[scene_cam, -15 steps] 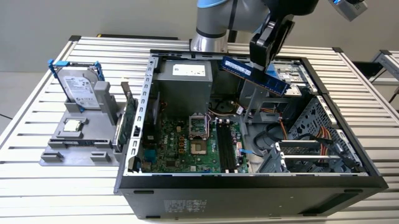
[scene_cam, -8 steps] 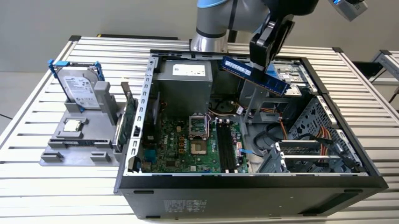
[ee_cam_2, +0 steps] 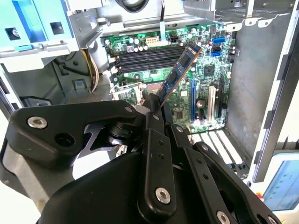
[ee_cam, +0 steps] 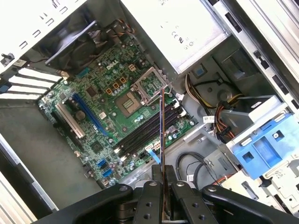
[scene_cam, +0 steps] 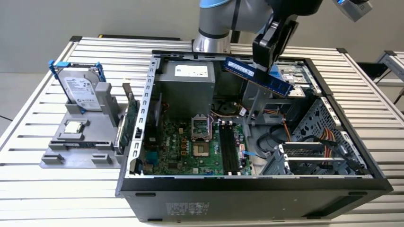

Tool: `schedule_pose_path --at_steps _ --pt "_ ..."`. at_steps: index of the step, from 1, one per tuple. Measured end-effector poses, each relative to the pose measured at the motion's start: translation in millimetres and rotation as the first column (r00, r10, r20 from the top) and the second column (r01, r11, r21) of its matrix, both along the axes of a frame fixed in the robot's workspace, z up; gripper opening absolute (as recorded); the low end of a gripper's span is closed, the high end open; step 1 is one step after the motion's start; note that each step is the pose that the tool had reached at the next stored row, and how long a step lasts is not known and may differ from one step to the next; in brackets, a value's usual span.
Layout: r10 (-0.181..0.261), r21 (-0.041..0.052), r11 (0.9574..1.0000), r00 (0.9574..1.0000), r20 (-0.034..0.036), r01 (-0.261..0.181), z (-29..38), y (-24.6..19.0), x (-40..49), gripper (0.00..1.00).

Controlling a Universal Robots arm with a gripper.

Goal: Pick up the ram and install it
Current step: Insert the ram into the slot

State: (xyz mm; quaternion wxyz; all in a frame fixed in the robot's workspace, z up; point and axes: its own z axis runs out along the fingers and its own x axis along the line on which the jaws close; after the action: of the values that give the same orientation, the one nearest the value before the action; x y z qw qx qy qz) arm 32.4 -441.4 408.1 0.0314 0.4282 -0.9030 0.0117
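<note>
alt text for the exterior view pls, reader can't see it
The gripper holds the blue ram tilted above an open computer case on a slatted metal table. At the exterior view's left, a hard drive stands in a grey holder.

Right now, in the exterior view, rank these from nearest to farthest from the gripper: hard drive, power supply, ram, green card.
1. The ram, held in the gripper above the case.
2. The power supply, inside the case, toward the exterior view's left.
3. The green card, standing just outside the case.
4. The hard drive, farthest toward that left, on the grey stand.
</note>
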Motion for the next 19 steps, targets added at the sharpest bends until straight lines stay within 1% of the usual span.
schedule_pose_path --at_steps 6,12,15,19 --pt "-0.038 0.0000 0.9993 0.9993 0.0000 0.038 0.0 0.0 0.0 0.00" --pt "-0.078 0.0000 0.9969 0.9969 0.0000 0.078 0.0 0.0 0.0 0.00" --pt "-0.102 0.0000 0.9948 0.9948 0.0000 0.102 0.0 0.0 0.0 0.00" --pt "-0.143 0.0000 0.9898 0.9898 0.0001 0.143 0.0 0.0 0.0 0.00"
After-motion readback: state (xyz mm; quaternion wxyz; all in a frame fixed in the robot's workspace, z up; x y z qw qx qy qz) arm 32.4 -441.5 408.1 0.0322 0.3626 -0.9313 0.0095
